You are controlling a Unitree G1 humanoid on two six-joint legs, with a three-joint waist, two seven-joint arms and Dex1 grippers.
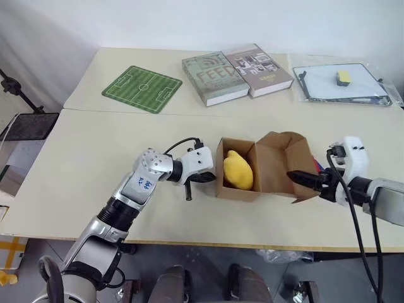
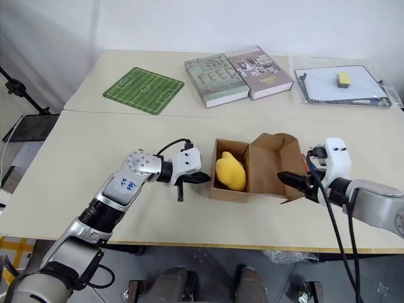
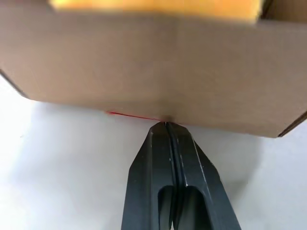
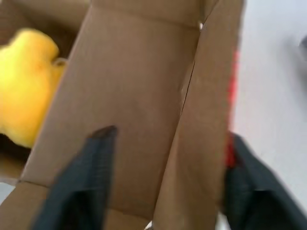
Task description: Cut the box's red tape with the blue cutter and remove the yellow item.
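The brown box stands open near the table's front edge, its lid flap swung up to the right. The yellow item, rounded like a lemon, lies inside. My left gripper is shut, its tips against the box's left outer wall, just above a thin line of red tape. My right gripper is open with one finger on each side of the lid flap, and red tape runs along that flap's outer face. I cannot make out the blue cutter for certain.
Two hardcover books lie at the back of the table, with a green football-field mat to their left. A whiteboard in a plastic sleeve carries a yellow eraser at the back right. A dark stand sits off the table's left side.
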